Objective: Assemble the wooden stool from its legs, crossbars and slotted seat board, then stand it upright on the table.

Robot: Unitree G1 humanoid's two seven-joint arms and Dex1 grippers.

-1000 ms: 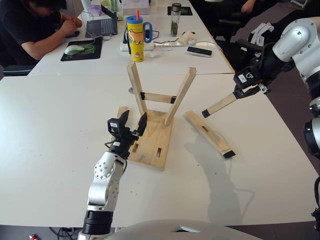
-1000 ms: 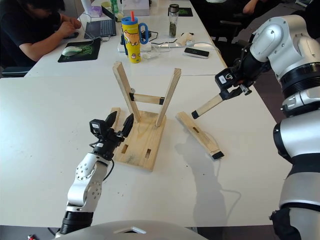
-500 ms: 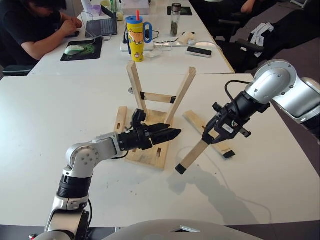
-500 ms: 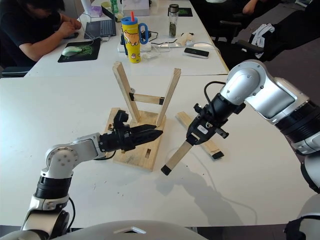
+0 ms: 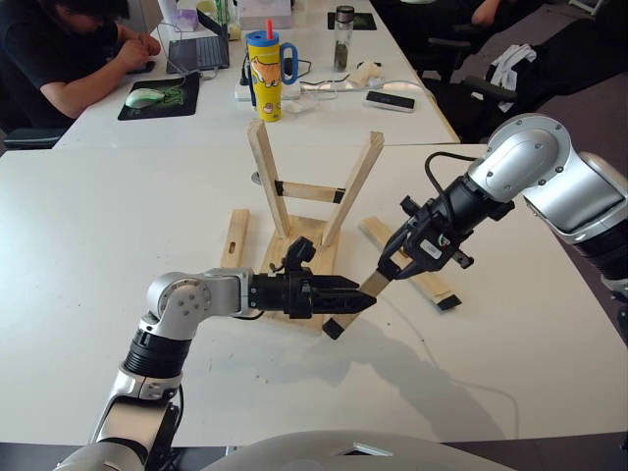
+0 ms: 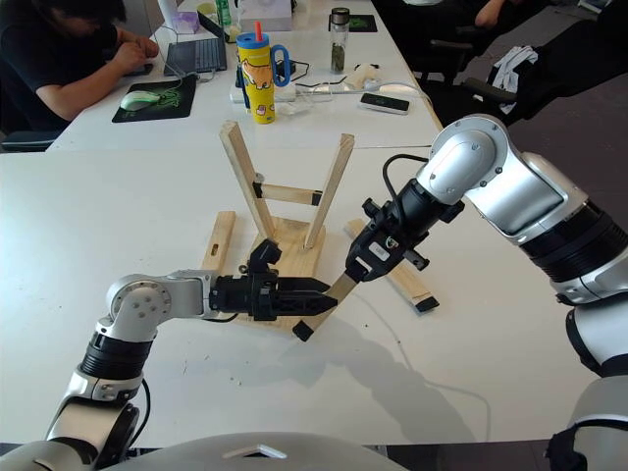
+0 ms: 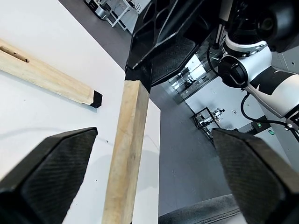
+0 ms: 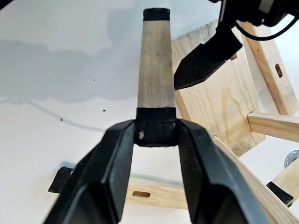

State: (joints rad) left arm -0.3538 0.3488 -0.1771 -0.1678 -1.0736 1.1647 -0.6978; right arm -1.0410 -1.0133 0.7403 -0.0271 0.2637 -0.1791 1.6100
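The slotted seat board (image 5: 297, 257) lies flat mid-table with two legs and a crossbar (image 5: 310, 191) standing up from it. My right gripper (image 5: 400, 263) is shut on the upper end of a loose crossbar (image 5: 361, 294), which slants down to the board's near right corner. My left gripper (image 5: 351, 298) is open, its fingers (image 7: 51, 170) on either side of that crossbar's (image 7: 127, 154) lower part without touching it. In the right wrist view my right gripper (image 8: 157, 128) clamps the crossbar (image 8: 156, 65) beside the board (image 8: 219, 100).
One loose wooden piece (image 5: 234, 235) lies left of the board; another with a black tip (image 5: 432, 287) lies to its right, under my right arm. A yellow bottle (image 5: 265, 59) and a phone (image 5: 391, 100) sit on the far table.
My right arm swung the crossbar down from the table's right side to the board's near corner. My left gripper turned from above the board to straddle the crossbar's lower end.
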